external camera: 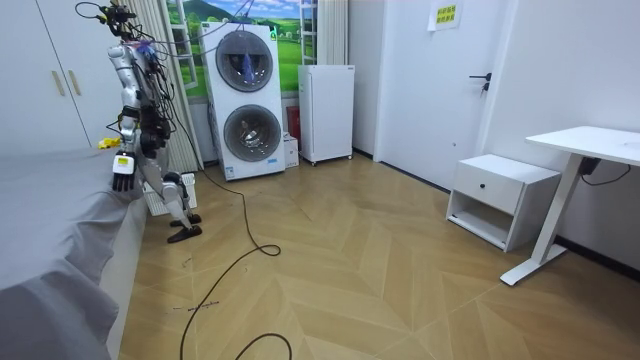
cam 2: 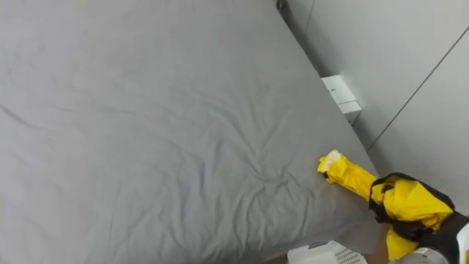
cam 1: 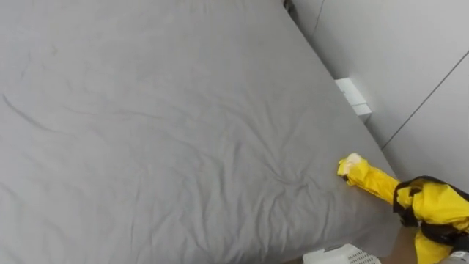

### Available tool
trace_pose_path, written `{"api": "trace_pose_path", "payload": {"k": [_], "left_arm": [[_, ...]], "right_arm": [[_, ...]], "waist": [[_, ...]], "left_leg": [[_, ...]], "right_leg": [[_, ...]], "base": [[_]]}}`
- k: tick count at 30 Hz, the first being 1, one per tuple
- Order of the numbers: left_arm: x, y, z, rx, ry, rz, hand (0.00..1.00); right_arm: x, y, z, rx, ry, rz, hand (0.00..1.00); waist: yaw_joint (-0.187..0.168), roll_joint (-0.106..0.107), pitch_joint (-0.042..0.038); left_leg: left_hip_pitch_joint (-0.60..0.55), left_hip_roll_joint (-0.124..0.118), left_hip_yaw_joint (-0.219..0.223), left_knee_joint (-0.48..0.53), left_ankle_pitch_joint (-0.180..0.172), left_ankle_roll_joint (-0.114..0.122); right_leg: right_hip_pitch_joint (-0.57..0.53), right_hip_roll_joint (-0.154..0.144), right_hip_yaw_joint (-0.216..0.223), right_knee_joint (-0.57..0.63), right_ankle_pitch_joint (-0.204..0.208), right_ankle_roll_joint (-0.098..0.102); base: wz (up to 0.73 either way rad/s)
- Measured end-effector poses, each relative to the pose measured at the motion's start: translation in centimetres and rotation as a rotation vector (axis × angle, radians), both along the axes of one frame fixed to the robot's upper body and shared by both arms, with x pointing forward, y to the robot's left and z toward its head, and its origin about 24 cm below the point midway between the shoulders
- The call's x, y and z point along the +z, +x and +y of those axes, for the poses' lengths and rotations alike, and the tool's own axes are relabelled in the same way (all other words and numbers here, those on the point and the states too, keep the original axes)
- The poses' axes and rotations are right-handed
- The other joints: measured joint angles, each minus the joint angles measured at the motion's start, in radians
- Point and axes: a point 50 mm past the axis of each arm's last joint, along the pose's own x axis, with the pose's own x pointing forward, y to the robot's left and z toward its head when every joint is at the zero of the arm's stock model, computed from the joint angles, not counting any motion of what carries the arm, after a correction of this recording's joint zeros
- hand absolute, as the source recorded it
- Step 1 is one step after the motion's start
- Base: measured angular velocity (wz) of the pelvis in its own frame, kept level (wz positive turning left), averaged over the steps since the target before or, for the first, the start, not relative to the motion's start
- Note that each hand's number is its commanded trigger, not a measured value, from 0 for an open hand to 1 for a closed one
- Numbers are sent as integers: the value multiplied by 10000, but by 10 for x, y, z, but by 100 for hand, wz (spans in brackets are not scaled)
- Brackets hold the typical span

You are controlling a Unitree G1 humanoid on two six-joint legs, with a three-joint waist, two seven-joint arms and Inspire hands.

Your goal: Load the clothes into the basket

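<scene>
Grey bed [cam 2: 146,132]: R hand [cam 2: 429,235] clutches yellow garment [cam 2: 352,178] by white basket [cam 2: 330,255], contents hidden; L hand [external camera: 122,178] unclear.

The bed sheet [cam 1: 161,132] was plain grey, the garment [cam 1: 375,181] bright yellow with a pale cream cuff, the right hand [cam 1: 402,202] around it black, and the slotted basket [cam 1: 343,256] white.

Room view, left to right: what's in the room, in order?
grey-sheeted bed → stacked washer and dryer → white fridge → white door → white bedside cabinet → white desk
</scene>
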Motion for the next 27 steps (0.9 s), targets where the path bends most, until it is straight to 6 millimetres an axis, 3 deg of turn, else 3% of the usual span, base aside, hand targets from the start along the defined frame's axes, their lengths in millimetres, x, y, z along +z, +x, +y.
{"api": "trace_pose_path", "payload": {"k": [13, 20, 27], "left_arm": [[-1, -9, 1, 206, -10, 422, 0], [-1, -10, 1, 204, -37, 506, 0], [-2, -11, 1, 230, -38, 590, 0]], "right_arm": [[-14, -30, -2, -560, 262, 752, 100], [-15, -30, -1, -526, 333, 802, 100], [-17, -31, -1, -555, 351, 892, 100]], "waist": [[-158, 23, 20], [-160, 131, 47], [-203, 124, 51]], "left_leg": [[11, 19, 641, 1, 0, -1], [-23, 152, 839, -89, -152, 2], [-38, 177, 1037, -115, -156, -1]], "right_leg": [[-241, 93, 750, 5, 45, 60], [-449, 313, 983, 24, 192, 54], [-535, 315, 1089, 38, 249, 31]], "base": [[-16], [-14], [-7]]}}
